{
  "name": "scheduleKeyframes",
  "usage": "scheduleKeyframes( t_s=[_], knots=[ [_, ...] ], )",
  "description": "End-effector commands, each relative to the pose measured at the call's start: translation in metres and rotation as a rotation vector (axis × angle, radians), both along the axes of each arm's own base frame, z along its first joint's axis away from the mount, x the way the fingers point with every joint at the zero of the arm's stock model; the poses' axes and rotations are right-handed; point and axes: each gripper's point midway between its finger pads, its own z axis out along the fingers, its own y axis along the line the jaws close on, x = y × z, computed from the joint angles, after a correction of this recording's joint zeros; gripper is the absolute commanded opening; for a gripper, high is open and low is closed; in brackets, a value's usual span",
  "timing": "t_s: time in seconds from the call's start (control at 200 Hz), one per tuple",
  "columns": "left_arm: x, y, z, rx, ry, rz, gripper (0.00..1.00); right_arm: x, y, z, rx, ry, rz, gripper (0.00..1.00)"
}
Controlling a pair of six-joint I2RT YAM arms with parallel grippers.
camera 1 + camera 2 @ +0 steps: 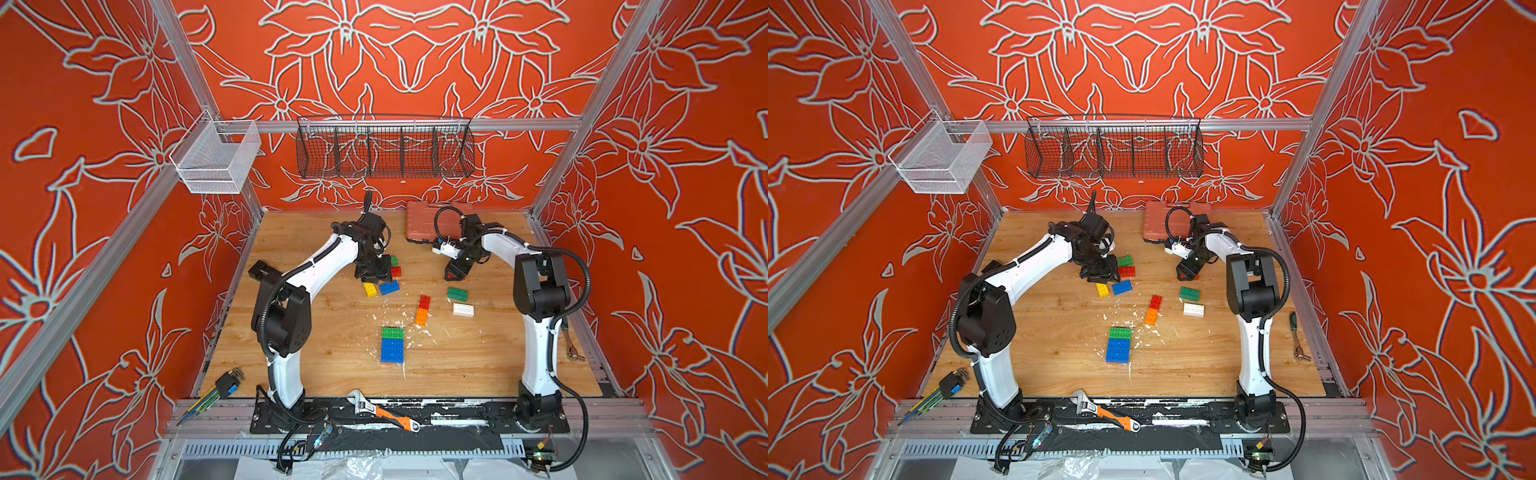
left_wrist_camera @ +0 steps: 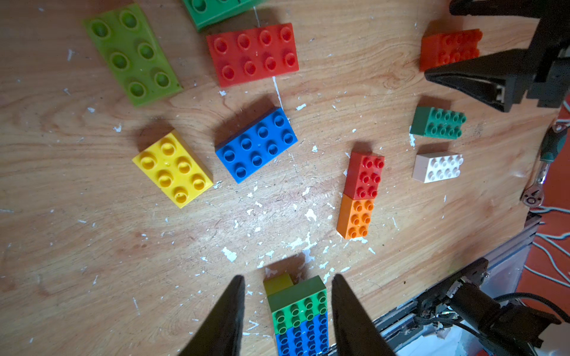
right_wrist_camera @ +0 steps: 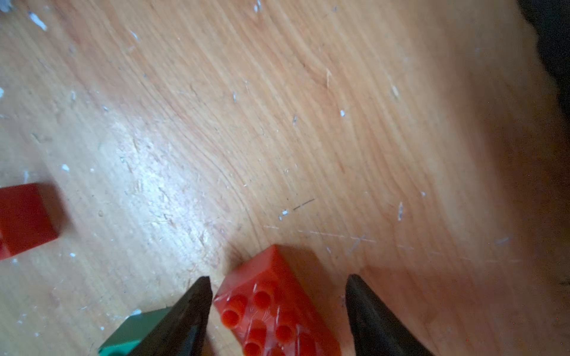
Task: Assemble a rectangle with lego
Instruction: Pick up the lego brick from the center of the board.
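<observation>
A green-and-blue lego assembly (image 1: 392,345) lies front centre on the table, with a yellowish brick (image 2: 277,283) at its far end. My left gripper (image 1: 370,274) hovers open and empty over the back-left cluster: lime (image 2: 132,52), red (image 2: 253,52), blue (image 2: 256,143) and yellow (image 2: 174,168) bricks. A joined red-and-orange pair (image 1: 422,309), a dark green brick (image 1: 457,294) and a white brick (image 1: 463,310) lie to the right. My right gripper (image 3: 277,279) is open low over a red brick (image 3: 271,308). One finger is almost at the brick's side and the other stands apart.
A salmon-pink ribbed case (image 1: 428,220) lies at the back behind the right arm. An adjustable wrench (image 1: 382,411) rests on the front rail, hex keys (image 1: 220,388) at the front left, a ratchet tool (image 1: 571,345) along the right edge. White flecks litter the wood.
</observation>
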Motion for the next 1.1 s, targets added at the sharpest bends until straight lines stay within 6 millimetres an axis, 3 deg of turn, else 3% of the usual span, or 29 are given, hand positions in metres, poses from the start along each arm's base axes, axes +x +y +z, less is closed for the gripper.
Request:
scheduleKeyframes(
  t_s=[0.0, 0.29, 0.5, 0.836, 1.096],
  knots=[
    [-0.003, 0.003, 0.012, -0.013, -0.022, 0.002, 0.45, -0.002, -0.006, -0.008, -0.023, 0.005, -0.007, 0.68],
    [-0.006, 0.005, 0.008, -0.004, -0.017, 0.000, 0.44, 0.001, -0.008, 0.001, -0.030, -0.028, -0.036, 0.46],
    [-0.009, 0.006, 0.007, -0.005, -0.013, -0.004, 0.44, 0.003, -0.009, 0.004, -0.032, -0.041, -0.062, 0.45],
    [-0.012, 0.007, 0.004, -0.011, -0.010, 0.001, 0.44, 0.006, -0.009, 0.013, -0.027, -0.063, -0.095, 0.51],
    [-0.013, 0.008, 0.004, -0.006, -0.002, 0.002, 0.44, 0.004, -0.007, 0.010, -0.029, -0.053, -0.084, 0.37]
  ],
)
